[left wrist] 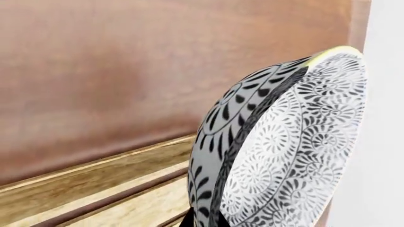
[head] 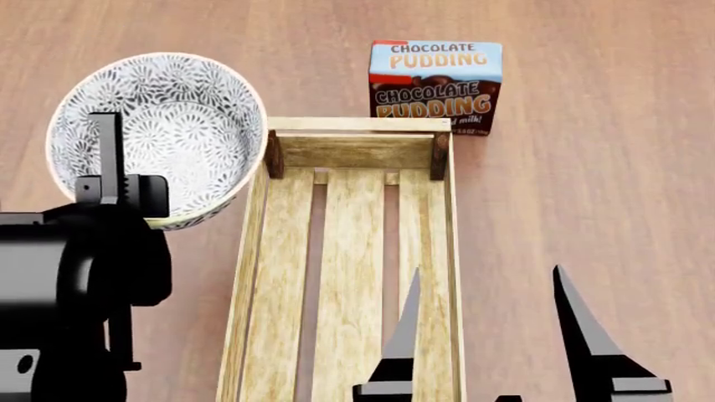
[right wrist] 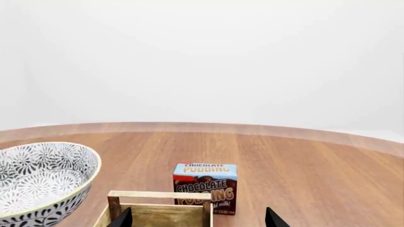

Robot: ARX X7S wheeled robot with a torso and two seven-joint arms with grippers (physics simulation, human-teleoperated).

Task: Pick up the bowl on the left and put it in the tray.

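Observation:
The bowl (head: 167,126), white with a dense grey-black floral pattern, sits in my left gripper (head: 112,201), which is shut on its near rim. One finger (head: 106,151) lies inside the bowl. The bowl's right edge just overlaps the far left corner of the tray (head: 257,276). In the left wrist view the bowl (left wrist: 284,142) fills the right half of the frame on edge, my left gripper (left wrist: 208,221) pinches its wall, and the tray's slats (left wrist: 94,189) lie beyond. My right gripper (head: 486,335) stands open over the tray's near right side. The right wrist view shows the bowl (right wrist: 38,179), the tray's end rail (right wrist: 158,195) and my open right gripper (right wrist: 198,222).
A chocolate pudding box (head: 436,84) stands just beyond the tray's far right corner; the right wrist view shows the pudding box (right wrist: 205,187) behind the end rail. The wooden table (head: 604,167) stretches right of the tray.

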